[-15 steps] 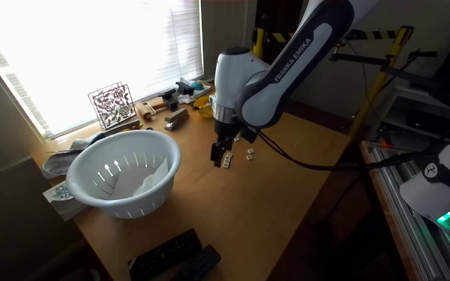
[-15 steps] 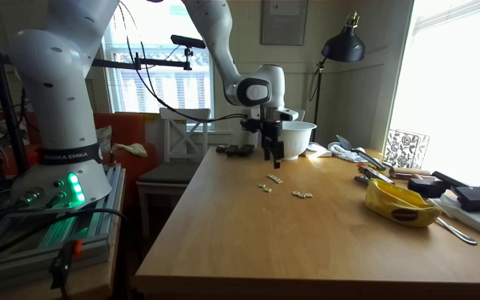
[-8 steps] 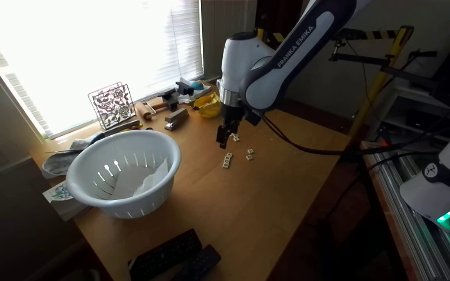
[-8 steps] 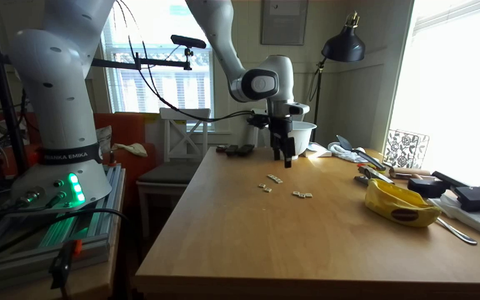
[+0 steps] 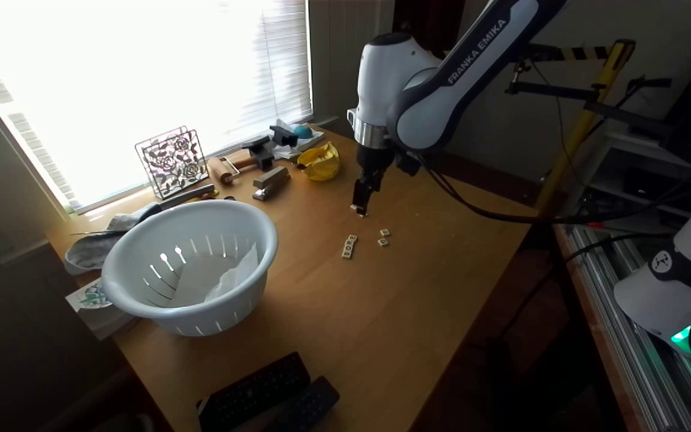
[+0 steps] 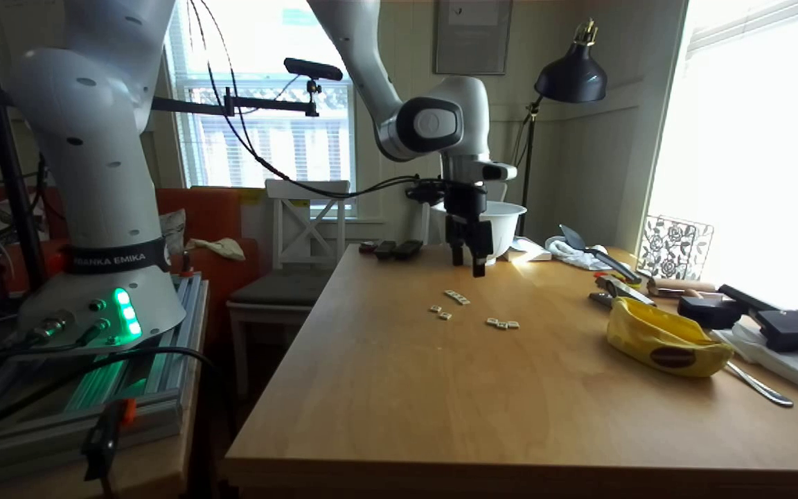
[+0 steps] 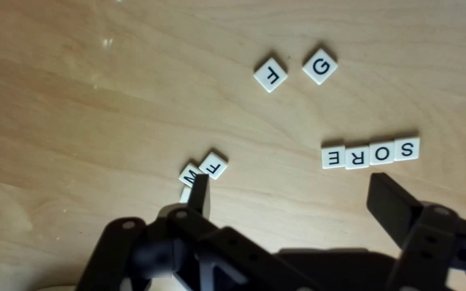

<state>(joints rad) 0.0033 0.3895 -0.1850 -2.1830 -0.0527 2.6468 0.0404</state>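
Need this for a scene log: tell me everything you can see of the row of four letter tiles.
The row of letter tiles is four small, square, whitish pieces, apparently plastic, each with one black capital. Upside down in the wrist view, they spell SORE. They lie flat, face up, on the wooden table, side by side and seemingly touching, in a slightly uneven line. The open gripper is apart from the row, and nothing rests on it.

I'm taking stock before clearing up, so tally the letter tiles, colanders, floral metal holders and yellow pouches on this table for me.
Letter tiles: 9
White colander: 1
Floral metal holder: 1
Yellow pouch: 1
Total: 12
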